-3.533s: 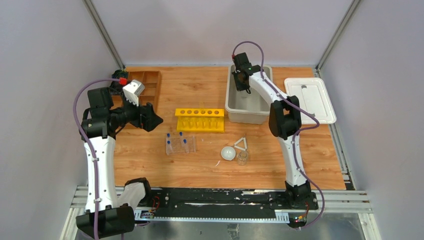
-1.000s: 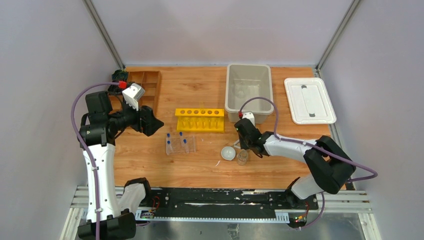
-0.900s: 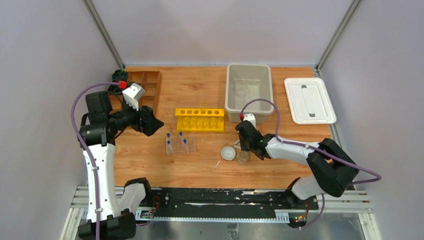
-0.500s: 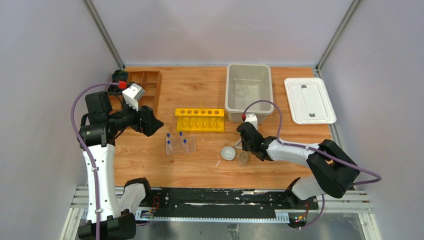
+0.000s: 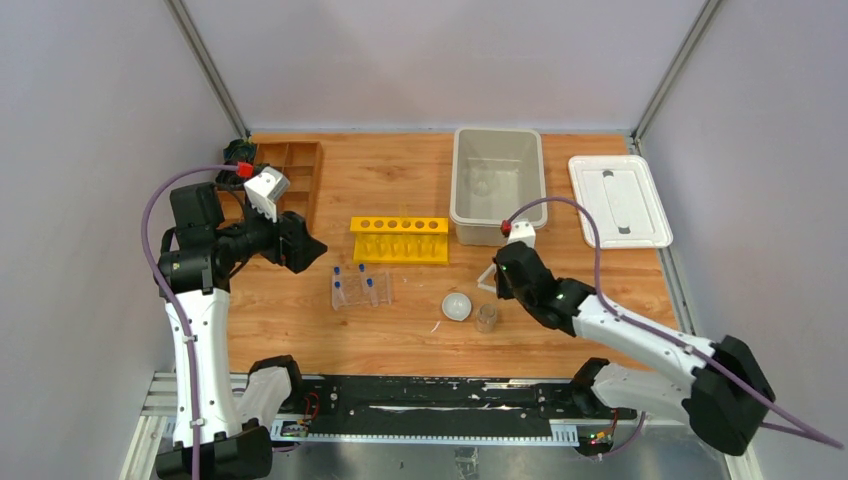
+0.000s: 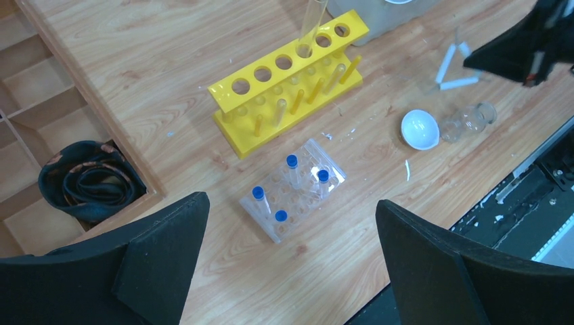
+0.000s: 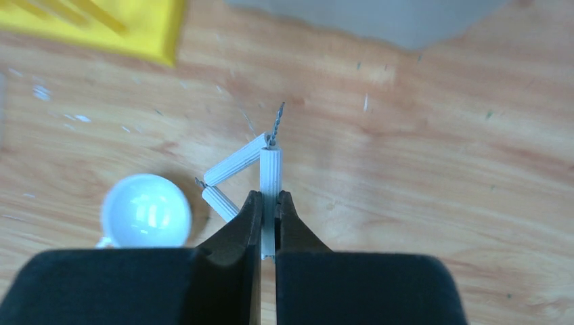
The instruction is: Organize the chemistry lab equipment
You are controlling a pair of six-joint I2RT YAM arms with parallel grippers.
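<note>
**Worktop layout and jaw status**

Wooden worktop (image 5: 400, 345), enclosed by pale walls, carries all items.

- Far left corner: brown wooden compartment tray (image 5: 296, 165), with a black coiled item (image 6: 88, 179) in one compartment.
- Far edge, right of centre: grey bin (image 5: 497, 228). A white lid (image 5: 620, 200) lies flat at the far right corner.
- Centre: yellow rack (image 5: 399, 243), with one clear tube (image 6: 313, 24) standing in a hole.
- Just nearer than the yellow rack: clear plastic rack (image 5: 348, 292) holding four blue-capped tubes (image 6: 292, 162), all upright.
- Right of centre, toward the near edge: white round bowl (image 5: 457, 306) and a small glass beaker (image 5: 486, 318), close together but apart.

Right jaws – clamped together on one side of the white triangle (image 7: 269, 169), which is just beyond the bowl and beaker. The other two sides project toward the bowl. The triangle is lifted off the wood.

Left jaws – spread wide apart, gripping nothing, high above the left side of the worktop beside the wooden tray.
</note>
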